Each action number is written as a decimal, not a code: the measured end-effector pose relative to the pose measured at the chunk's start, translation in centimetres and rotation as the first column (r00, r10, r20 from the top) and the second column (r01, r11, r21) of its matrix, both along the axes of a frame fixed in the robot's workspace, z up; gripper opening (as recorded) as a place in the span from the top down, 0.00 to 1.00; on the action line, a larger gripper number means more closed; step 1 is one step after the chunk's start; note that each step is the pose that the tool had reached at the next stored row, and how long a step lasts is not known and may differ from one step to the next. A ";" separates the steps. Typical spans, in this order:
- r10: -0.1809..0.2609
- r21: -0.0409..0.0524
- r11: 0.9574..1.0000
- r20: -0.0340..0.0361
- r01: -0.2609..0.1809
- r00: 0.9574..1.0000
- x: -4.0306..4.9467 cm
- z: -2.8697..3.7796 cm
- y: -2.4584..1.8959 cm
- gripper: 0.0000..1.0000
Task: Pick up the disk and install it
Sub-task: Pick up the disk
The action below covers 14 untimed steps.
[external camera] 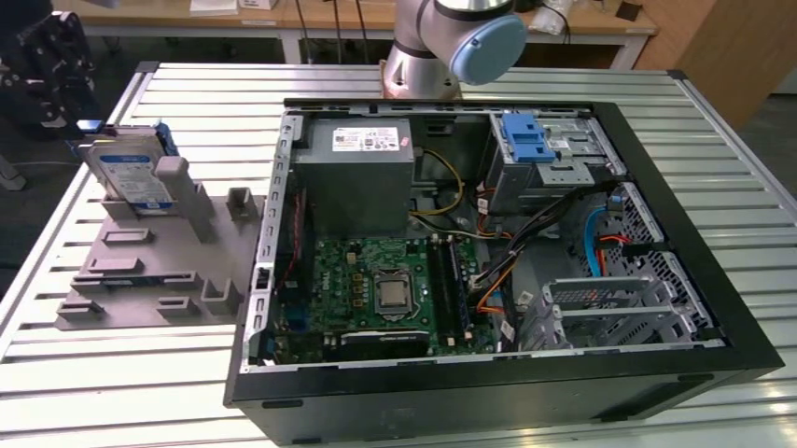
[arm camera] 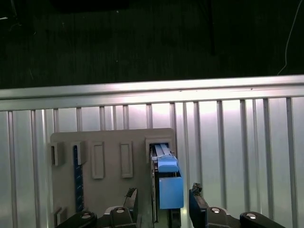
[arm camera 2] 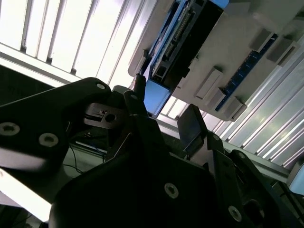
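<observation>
Logging item one, the disk [arm camera: 166, 183]: where is it lying from the jaws? (Clerk)

It is standing on edge in the grey holder [arm camera: 109, 142], with its blue-framed upper end sitting between the tips of the gripper [arm camera: 164, 202]. The jaws are standing spread and straddling it. The fingers [arm camera: 196, 199] are showing a sliver of gap on either side in the first wrist view, so nothing is being pinched. (Checker)

Item two, the axis? (Clerk)

Its upper edge is running crosswise to the line of closing. Its thin dimension is lying across the gap, with the flat faces turning toward the pads. I am judging that a squeeze would be meeting those faces squarely. (Checker)

Item three, how are the views differing? (Clerk)

The exterior view is giving the labelled face of the disk [external camera: 131, 177] and the open computer case [external camera: 498, 401], which is lying right beside the holder on the slatted table [external camera: 125, 392]. The second wrist view is giving the disk's underside edge, with one fingertip coming just beside the blue corner. Whether it is touching, I cannot tell. (Checker)
</observation>
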<state>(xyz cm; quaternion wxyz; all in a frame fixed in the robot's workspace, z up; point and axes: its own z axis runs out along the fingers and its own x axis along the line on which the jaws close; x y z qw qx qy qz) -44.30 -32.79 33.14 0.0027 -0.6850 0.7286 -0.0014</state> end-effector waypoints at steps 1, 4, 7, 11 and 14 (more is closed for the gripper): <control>0.000 0.000 1.000 0.000 0.000 1.000 -0.01 -0.04 0.04 0.45; 0.000 -0.001 1.000 0.000 0.000 1.000 -0.10 -0.22 0.12 0.45; 0.000 -0.002 1.000 0.000 0.000 1.000 -0.19 -0.51 0.18 0.45; 0.000 -0.002 1.000 0.000 0.000 1.000 -0.26 -0.96 0.25 0.45; 0.000 -0.004 1.000 0.001 0.000 1.000 -0.31 -1.34 0.27 0.45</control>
